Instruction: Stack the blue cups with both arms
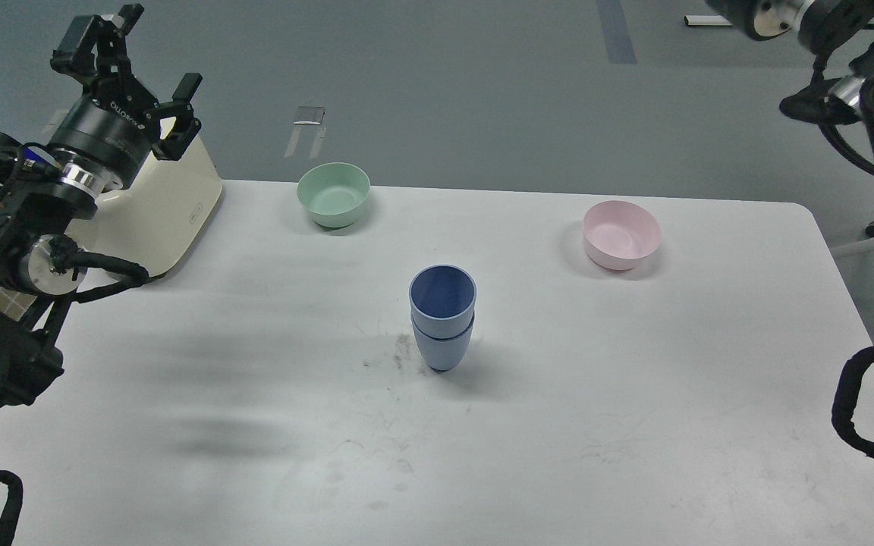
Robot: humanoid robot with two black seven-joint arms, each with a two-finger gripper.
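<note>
Black left claw [130, 64] raised, fingers spread, above table's [634, 425] far-left corner.

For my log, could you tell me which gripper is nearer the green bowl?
Left. The left gripper hangs open, up and to the left of the green bowl; the right gripper is out of view past the top right corner.

A robotics lab or test room: a bare white surface [634, 425], scuffed with dark marks near its middle, stands on a plain grey floor [482, 76] with tape strips [308, 129] at 12 o'clock, and black cabled robot arms [20, 227] flank it at 9 and 3 o'clock.
</note>
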